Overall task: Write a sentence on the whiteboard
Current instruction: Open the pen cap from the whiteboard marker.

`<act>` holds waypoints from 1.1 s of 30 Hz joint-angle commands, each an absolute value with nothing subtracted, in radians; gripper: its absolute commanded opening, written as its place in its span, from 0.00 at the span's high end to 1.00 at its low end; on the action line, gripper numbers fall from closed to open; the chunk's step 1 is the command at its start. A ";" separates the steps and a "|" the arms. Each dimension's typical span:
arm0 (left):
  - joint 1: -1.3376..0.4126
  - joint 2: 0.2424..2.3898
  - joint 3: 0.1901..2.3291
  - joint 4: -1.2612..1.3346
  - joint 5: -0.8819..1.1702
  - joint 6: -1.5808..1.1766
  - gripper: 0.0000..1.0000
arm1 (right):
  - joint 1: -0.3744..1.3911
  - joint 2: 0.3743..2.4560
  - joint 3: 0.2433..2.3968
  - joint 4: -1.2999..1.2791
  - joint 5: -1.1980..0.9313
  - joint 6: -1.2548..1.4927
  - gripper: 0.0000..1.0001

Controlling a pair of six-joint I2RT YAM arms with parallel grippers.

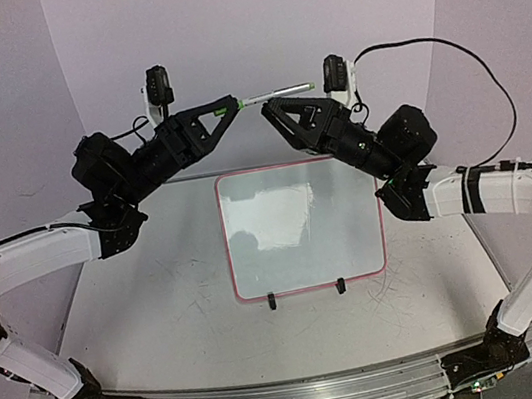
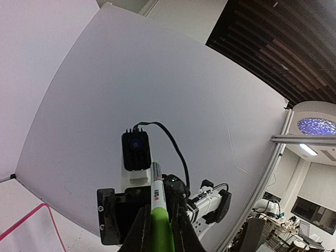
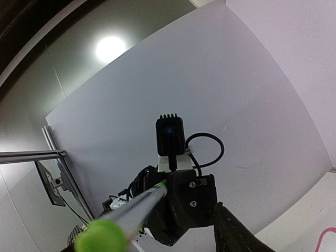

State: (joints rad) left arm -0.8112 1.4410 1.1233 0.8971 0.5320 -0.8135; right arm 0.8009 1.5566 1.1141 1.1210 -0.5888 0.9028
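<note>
The whiteboard (image 1: 305,254) stands upright on the table between the arms, with a red-pink rim and two black stand feet at its bottom edge. I see no green sentence on it. Both grippers are raised above its top edge and face each other. My left gripper (image 1: 229,110) is shut on the green end of a marker (image 1: 279,92), as the left wrist view shows (image 2: 157,205). The grey barrel runs past my right gripper (image 1: 270,108), whose jaws are apart. In the right wrist view the barrel (image 3: 131,210) passes left of one finger (image 3: 231,233).
A white backdrop wall stands behind the table. A black cable (image 1: 466,56) loops from the right wrist camera. The aluminium base rail (image 1: 297,397) runs along the near edge. The board's rim shows in the left wrist view (image 2: 31,223).
</note>
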 commanded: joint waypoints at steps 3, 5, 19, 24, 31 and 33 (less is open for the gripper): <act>-0.819 1.443 1.109 1.004 0.549 -0.843 1.00 | 0.831 1.582 1.163 1.273 -0.577 0.886 0.48; -0.819 1.445 1.105 1.005 0.548 -0.841 1.00 | 0.837 1.570 1.162 1.253 -0.555 0.849 0.51; -0.821 1.476 1.111 1.005 0.560 -0.841 1.00 | 0.859 1.556 1.213 1.081 -0.520 0.708 0.62; -0.820 1.479 1.105 1.005 0.565 -0.842 1.00 | 0.859 1.550 1.217 1.019 -0.517 0.673 0.70; -0.820 1.474 1.102 1.004 0.576 -0.832 1.00 | 0.858 1.523 1.204 0.971 -0.528 0.636 0.82; -0.820 1.476 1.102 1.004 0.578 -0.836 1.00 | 0.858 1.519 1.209 0.969 -0.537 0.636 0.85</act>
